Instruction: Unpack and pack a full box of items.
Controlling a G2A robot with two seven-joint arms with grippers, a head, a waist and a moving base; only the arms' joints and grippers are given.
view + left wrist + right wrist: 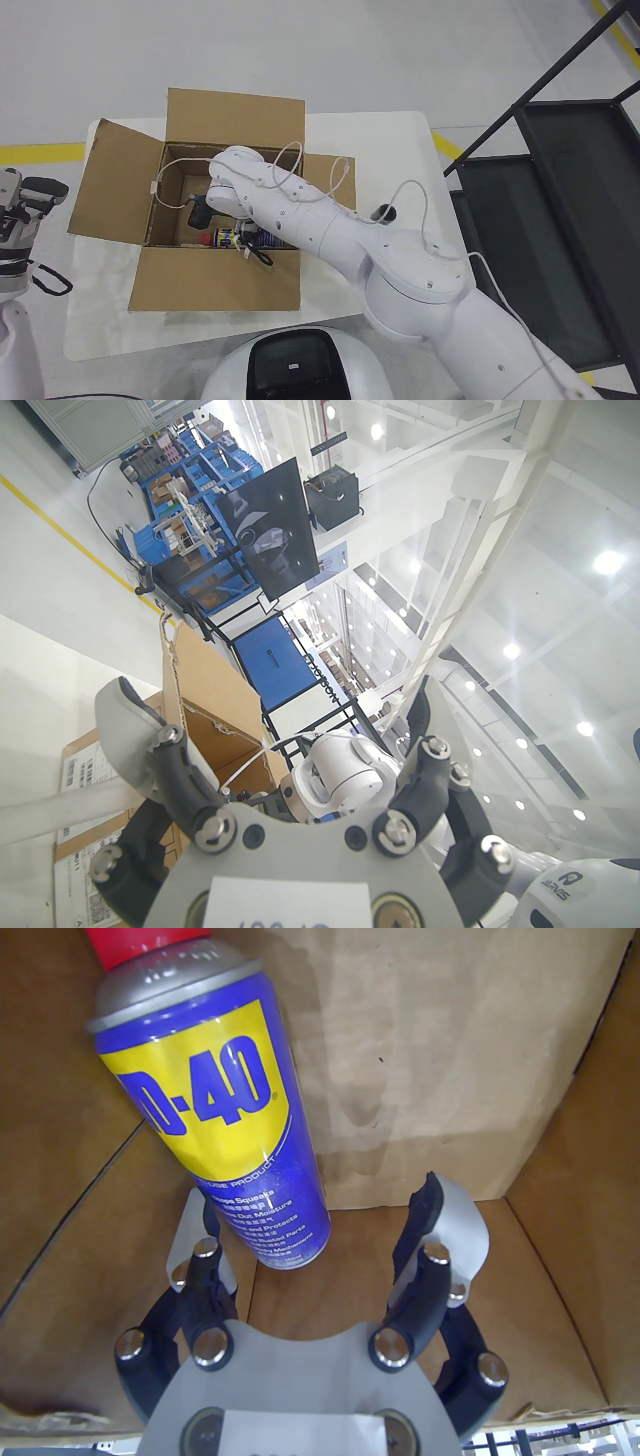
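Observation:
An open cardboard box (120, 180) stands on the white table (370, 150). On the box's floor lies a blue and yellow spray can (210, 1093) with a red cap, also visible from above as the spray can (228, 238). My right gripper (315, 1193) is down inside the box (450, 1053), open, with the can's base end between its fingers, close to one finger. The right gripper (203, 213) is mostly hidden under its white arm. My left gripper (272, 700) is open and holds nothing, off the table's left side (28, 195), with a box flap (200, 680) beyond it.
A black metal rack (560, 200) stands to the right of the table. A small dark object (385, 212) sits on the table by the right arm. Box flaps spread out to the left, back and front.

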